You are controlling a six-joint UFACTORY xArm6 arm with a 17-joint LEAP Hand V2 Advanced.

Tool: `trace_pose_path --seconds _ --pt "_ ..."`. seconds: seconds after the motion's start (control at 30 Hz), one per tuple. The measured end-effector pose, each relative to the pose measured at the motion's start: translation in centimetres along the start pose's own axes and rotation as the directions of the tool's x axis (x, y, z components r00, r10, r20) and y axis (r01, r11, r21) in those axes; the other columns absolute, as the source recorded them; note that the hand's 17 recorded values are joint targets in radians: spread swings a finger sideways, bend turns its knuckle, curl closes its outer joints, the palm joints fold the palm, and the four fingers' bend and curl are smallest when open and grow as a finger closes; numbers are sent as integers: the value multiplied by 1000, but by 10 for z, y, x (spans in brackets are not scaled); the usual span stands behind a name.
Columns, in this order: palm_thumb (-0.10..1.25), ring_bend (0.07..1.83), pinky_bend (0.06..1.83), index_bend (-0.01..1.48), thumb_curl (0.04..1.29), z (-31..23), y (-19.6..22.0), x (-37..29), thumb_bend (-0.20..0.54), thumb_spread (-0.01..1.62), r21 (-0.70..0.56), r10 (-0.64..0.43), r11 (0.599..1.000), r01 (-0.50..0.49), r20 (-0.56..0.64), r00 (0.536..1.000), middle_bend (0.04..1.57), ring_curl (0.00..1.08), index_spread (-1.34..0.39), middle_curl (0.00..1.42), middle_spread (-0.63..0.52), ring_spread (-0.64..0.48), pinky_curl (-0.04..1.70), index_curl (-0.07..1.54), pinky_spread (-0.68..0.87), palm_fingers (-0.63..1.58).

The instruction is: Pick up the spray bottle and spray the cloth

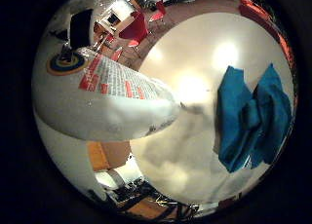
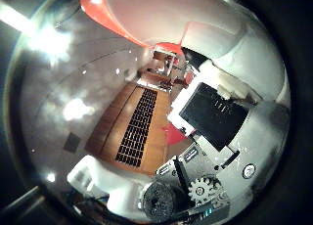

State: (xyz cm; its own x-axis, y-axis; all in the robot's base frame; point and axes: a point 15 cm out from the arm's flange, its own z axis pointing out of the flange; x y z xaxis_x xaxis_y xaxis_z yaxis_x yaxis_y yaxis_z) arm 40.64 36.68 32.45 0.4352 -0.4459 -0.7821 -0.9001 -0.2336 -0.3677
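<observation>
The white spray bottle (image 1: 107,107) with a red-and-white label lies right against my palm and fills much of the little finger side view. Its white top with an orange part (image 2: 105,14) shows in the thumb side view. My right hand (image 2: 220,117) has white and black fingers curled beside the bottle, shut on it. A crumpled blue cloth (image 1: 253,117) lies on the white round table (image 1: 195,53), a short way beyond the bottle's end. The bottle is held above the table, off its surface.
Red chairs (image 1: 136,27) stand past the table's far edge. Beyond it is a wooden panel (image 2: 105,132) with a dark grid.
</observation>
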Motion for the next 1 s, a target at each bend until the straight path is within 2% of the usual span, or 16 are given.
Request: trace_pose_path --seconds 0.23,0.33,0.4,0.53,0.57,0.63,0.67,0.73,0.77,0.83,0.87,1.0 --pt "923 1319 1063 1106 718 6 0 7 -28 1019 8 9 1000 -9 18 1000 1388 742 -215 649 -96 -212 1207 765 -228 1132" --pt "887 1328 1047 1003 701 4 -1 11 -27 972 8 -1 1000 1 18 1000 1348 719 -233 636 -95 -205 1140 747 -247 1128" --pt "861 1318 1047 833 693 5 0 11 -31 910 5 -7 1000 7 18 1000 1304 691 -258 624 -95 -204 1074 732 -277 1069" --pt "848 1215 1052 632 686 5 2 12 -30 803 -4 -38 999 38 13 999 1126 643 -283 602 -130 -229 972 724 -365 792" --pt "856 1201 1014 483 673 5 2 12 -25 794 -5 -50 999 50 12 999 1046 635 -336 609 -156 -252 923 705 -420 570" --pt "855 1198 977 437 663 5 2 12 -25 818 -7 -52 999 52 12 999 1010 624 -362 602 -163 -258 897 681 -428 517" --pt "849 1185 926 425 644 5 3 11 -24 867 -9 -52 999 52 14 999 942 617 -389 590 -166 -263 888 668 -412 419" --pt "817 1035 793 470 613 5 4 10 -30 954 -13 -53 998 53 17 998 836 589 -406 559 -139 -216 882 661 -269 118" --pt "762 869 727 402 570 7 8 8 -35 1007 -29 -56 998 56 22 998 679 510 -393 488 -69 -97 821 587 -17 -35" --pt "735 772 684 327 545 7 13 9 -34 1029 -54 -62 997 63 19 998 595 457 -373 448 -19 -14 766 533 135 -73" --pt "705 679 632 255 516 7 15 10 -33 1045 -61 -65 996 66 15 998 502 412 -334 408 37 72 704 487 271 -73" --pt "663 532 522 167 461 3 14 4 -28 1069 -58 -78 995 79 15 997 364 336 -280 354 122 176 572 408 431 -24"
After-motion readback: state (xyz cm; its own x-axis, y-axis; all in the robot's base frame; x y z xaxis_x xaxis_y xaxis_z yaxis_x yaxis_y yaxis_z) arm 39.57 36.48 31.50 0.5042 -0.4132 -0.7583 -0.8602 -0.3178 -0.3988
